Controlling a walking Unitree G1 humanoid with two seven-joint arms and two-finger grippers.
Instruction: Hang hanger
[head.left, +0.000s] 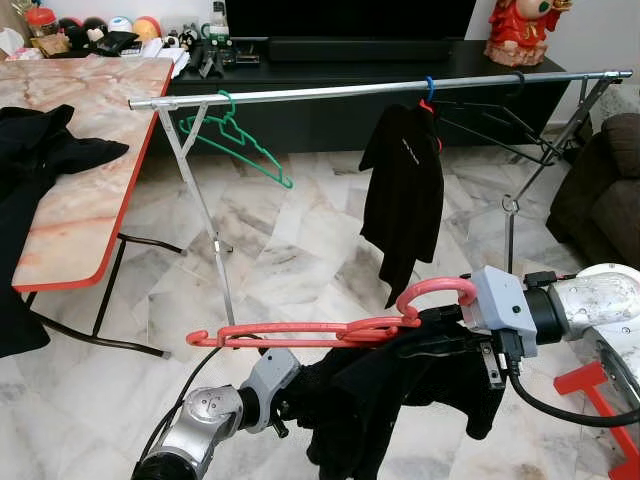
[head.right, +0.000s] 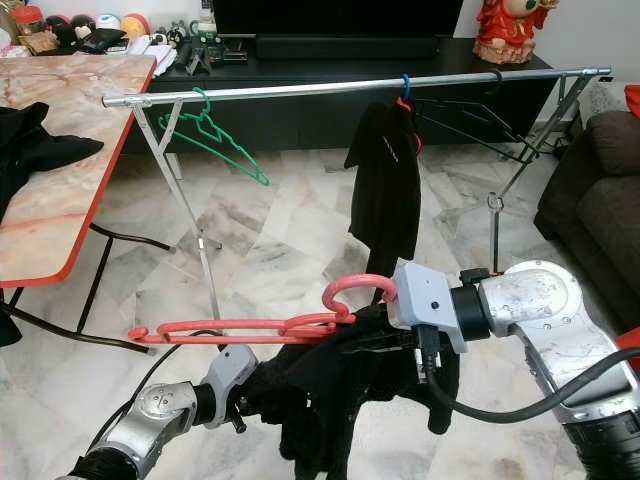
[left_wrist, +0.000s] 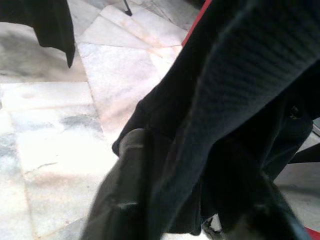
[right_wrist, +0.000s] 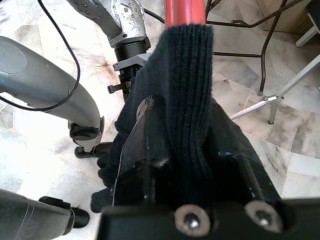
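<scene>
A red hanger (head.left: 300, 332) lies level in front of me with a black knitted garment (head.left: 400, 390) draped on it; its hook (head.left: 435, 292) points right, toward my right gripper. My right gripper (head.left: 440, 345) is shut on the hanger's neck through the knit, and the red bar (right_wrist: 185, 12) runs on past its fingers (right_wrist: 145, 145). My left gripper (head.left: 300, 392) is lower down, shut on a fold of the same garment (left_wrist: 225, 100), with one finger (left_wrist: 125, 190) beside the cloth. The rail stands farther off, above the hanger.
On the rail hang a green hanger (head.left: 235, 140), a black top (head.left: 405, 190) and black hangers (head.left: 490, 120). A marble-topped table (head.left: 90, 150) with dark clothes (head.left: 40, 150) stands on the left, a dark sofa (head.left: 610, 190) on the right and a TV console (head.left: 350, 60) behind.
</scene>
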